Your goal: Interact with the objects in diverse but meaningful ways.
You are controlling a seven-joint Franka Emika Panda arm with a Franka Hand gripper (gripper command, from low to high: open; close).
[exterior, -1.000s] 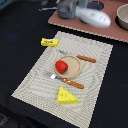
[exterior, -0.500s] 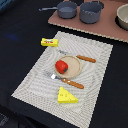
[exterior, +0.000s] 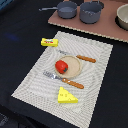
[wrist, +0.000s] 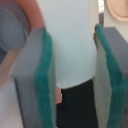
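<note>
Working from the exterior view's left, you have the yellow rectangular block with a red label (exterior: 49,42) at the far corner of the striped woven placemat (exterior: 30,80). Next comes the fork with an orange handle (exterior: 62,79), then the red tomato (exterior: 61,66) resting on the round tan wooden plate (exterior: 72,65). The yellow holed cheese wedge (exterior: 66,96) sits near the mat's near edge. Past the plate lies an orange-handled knife (exterior: 81,57). On the pinkish board beyond stand a grey saucepan (exterior: 66,8) and a grey two-handled pot (exterior: 91,11).

In your wrist view, the gripper (wrist: 72,75) has its green-padded fingers (wrist: 46,85) clamped on a smooth white object (wrist: 70,40), apparently the white fish.
</note>
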